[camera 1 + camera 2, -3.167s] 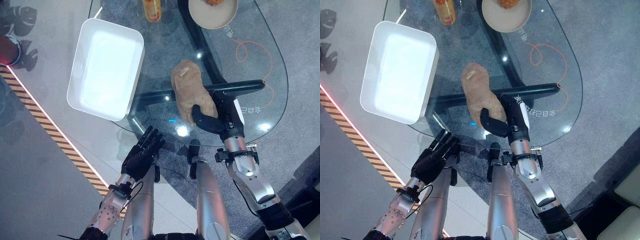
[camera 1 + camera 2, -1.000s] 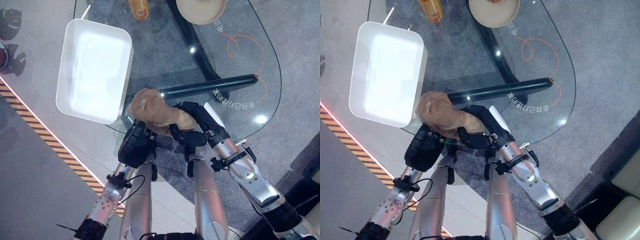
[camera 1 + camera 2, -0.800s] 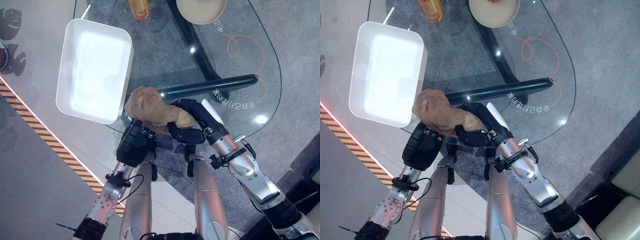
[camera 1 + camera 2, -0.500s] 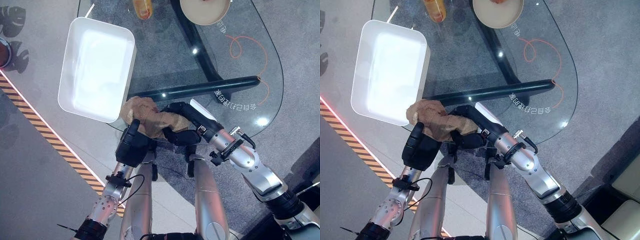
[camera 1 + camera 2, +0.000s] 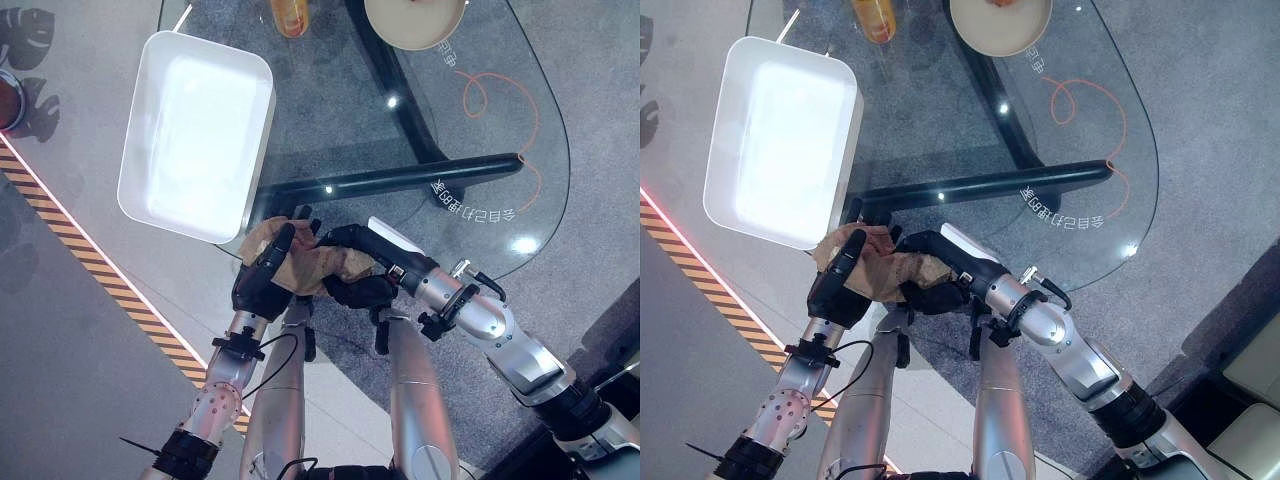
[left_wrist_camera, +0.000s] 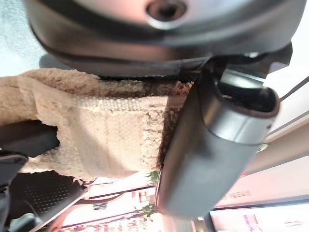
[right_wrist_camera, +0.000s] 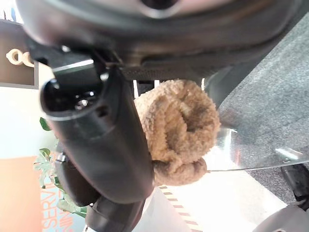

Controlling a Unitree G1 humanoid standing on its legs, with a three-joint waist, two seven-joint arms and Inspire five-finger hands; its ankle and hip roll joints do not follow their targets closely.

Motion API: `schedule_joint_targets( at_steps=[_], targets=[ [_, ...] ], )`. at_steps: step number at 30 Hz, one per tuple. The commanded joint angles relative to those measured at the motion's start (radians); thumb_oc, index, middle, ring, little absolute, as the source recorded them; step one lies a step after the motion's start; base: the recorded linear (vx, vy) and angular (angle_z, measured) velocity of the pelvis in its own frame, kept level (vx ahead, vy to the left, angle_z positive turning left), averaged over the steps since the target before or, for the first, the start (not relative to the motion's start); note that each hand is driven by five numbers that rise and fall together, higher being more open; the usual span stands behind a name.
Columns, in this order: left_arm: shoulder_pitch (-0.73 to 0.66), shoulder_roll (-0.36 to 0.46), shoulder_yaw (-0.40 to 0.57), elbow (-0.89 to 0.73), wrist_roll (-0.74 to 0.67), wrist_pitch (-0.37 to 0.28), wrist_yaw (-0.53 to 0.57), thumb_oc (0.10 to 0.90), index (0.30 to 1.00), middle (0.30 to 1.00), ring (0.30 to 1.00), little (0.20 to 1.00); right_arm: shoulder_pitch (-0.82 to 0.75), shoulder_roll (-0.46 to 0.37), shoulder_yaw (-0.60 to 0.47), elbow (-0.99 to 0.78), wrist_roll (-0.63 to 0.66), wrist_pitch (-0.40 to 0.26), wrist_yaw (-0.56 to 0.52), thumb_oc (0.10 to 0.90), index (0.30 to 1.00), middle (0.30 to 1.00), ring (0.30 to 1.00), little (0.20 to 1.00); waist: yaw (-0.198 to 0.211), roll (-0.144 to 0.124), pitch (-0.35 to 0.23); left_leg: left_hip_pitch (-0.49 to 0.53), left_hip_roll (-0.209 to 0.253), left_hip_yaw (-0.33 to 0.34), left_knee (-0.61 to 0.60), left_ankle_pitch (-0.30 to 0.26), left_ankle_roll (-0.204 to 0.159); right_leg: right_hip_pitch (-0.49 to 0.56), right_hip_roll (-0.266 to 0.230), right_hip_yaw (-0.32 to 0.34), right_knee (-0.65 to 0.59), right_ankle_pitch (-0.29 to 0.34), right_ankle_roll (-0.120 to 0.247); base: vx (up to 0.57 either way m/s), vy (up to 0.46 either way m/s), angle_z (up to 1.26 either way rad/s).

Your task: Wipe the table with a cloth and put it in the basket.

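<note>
Glass table in front of me, and what sits on it.

The rounded glass table (image 5: 480, 150) lets me see through to its dark tubular frame (image 5: 400, 178) and the grey carpet (image 5: 590, 120) underneath. A white rectangular basket (image 5: 195, 135) rests on my left part of the top, overhanging the edge. At the far side stand an orange bottle (image 5: 290, 15) and a beige bowl (image 5: 415, 22) with food in it. The brown cloth (image 5: 885, 265) is held above the near edge, just beside the basket's near corner, where my hands meet it.
</note>
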Motion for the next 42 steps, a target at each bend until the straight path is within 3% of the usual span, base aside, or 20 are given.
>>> schedule_joint_targets(
  at_steps=[1, 6, 18, 19, 20, 33, 42],
  targets=[
    [-0.005, 0.006, 0.031, -0.218, 0.022, -0.053, -0.045, 0.100, 0.300, 0.300, 0.300, 0.200, -0.001, 0.034, 0.050, -0.140, 0.024, -0.103, 0.055, 0.100, 0.300, 0.300, 0.300, 0.200, 0.013, -0.024, -0.029, -0.016, -0.065, 0.090, 0.117, -0.112, 0.072, -0.003, 0.090, -0.017, -0.150, 0.151, -0.028, 0.00, -0.013, 0.03],
    [-0.003, 0.008, 0.028, -0.219, 0.015, -0.056, -0.047, 0.100, 0.300, 0.300, 0.300, 0.200, 0.005, 0.031, 0.044, -0.141, 0.032, -0.118, 0.027, 0.100, 0.300, 0.300, 0.300, 0.200, 0.011, -0.026, -0.029, -0.013, -0.065, 0.091, 0.113, -0.112, 0.073, 0.000, 0.090, -0.017, -0.153, 0.153, -0.026, 0.00, -0.001, 0.05],
    [0.013, -0.023, 0.021, -0.215, 0.011, -0.065, -0.062, 0.100, 0.300, 0.300, 0.300, 0.200, 0.061, 0.102, -0.015, -0.130, 0.072, -0.192, -0.172, 0.100, 0.300, 0.300, 0.300, 0.200, 0.002, -0.022, -0.029, -0.011, -0.063, 0.100, 0.109, -0.117, 0.075, -0.003, 0.093, -0.010, -0.153, 0.151, -0.027, 0.00, 0.000, 0.00],
    [0.015, -0.025, 0.021, -0.217, 0.010, -0.069, -0.062, 0.100, 0.300, 0.300, 0.300, 0.200, 0.070, 0.110, -0.023, -0.129, 0.087, -0.198, -0.188, 0.646, 0.768, 0.768, 0.768, 0.746, 0.000, -0.021, -0.029, -0.011, -0.063, 0.101, 0.109, -0.117, 0.075, -0.004, 0.094, -0.008, -0.152, 0.150, -0.028, 0.00, 0.000, 0.00],
    [0.016, -0.025, 0.021, -0.216, 0.008, -0.071, -0.063, 0.100, 0.300, 0.300, 0.300, 0.200, 0.073, 0.113, -0.026, -0.129, 0.090, -0.198, -0.196, 0.800, 0.900, 0.900, 0.900, 0.900, -0.001, -0.021, -0.029, -0.011, -0.063, 0.102, 0.109, -0.118, 0.075, -0.004, 0.094, -0.007, -0.152, 0.150, -0.028, 0.00, 0.000, 0.00],
    [0.032, -0.044, 0.053, -0.209, 0.046, -0.117, -0.065, 0.100, 0.300, 0.300, 0.300, 0.200, 0.132, 0.143, -0.094, -0.117, 0.098, -0.228, -0.298, 0.800, 0.900, 0.900, 0.900, 0.900, -0.009, -0.018, -0.029, -0.008, -0.060, 0.111, 0.105, -0.119, 0.074, -0.003, 0.096, -0.005, -0.151, 0.145, -0.030, 0.00, 0.003, 0.00],
    [0.038, 0.001, 0.157, -0.242, 0.249, -0.315, 0.008, 0.100, 0.300, 0.300, 0.300, 0.200, 0.207, 0.121, -0.162, -0.120, 0.114, -0.205, -0.295, 0.800, 0.900, 0.900, 0.900, 0.900, -0.014, 0.000, -0.029, -0.003, -0.057, 0.115, 0.109, -0.120, 0.071, -0.004, 0.098, 0.002, -0.139, 0.131, -0.037, 0.01, 0.042, -0.03]
  ],
)
